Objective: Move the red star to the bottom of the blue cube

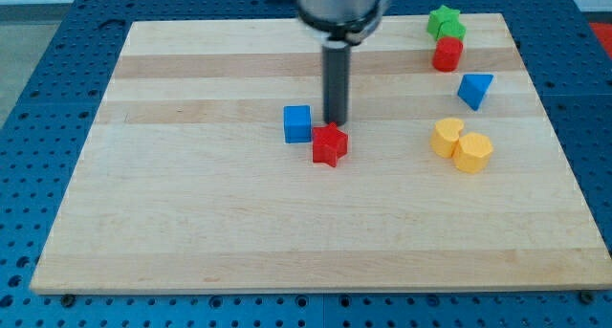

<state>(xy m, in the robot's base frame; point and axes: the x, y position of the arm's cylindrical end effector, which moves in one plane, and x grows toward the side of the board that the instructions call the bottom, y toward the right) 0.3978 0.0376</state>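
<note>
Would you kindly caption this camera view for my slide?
My tip stands just above the red star, right of the blue cube.

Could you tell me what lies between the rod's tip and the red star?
Nothing: in the camera view my tip sits right at the red star's top edge.

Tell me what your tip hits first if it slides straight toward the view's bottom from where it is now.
Almost certainly the red star. My tip sits just above it in the view, seemingly touching its upper edge already. The blue cube lies to the view's left, off that line.
</note>
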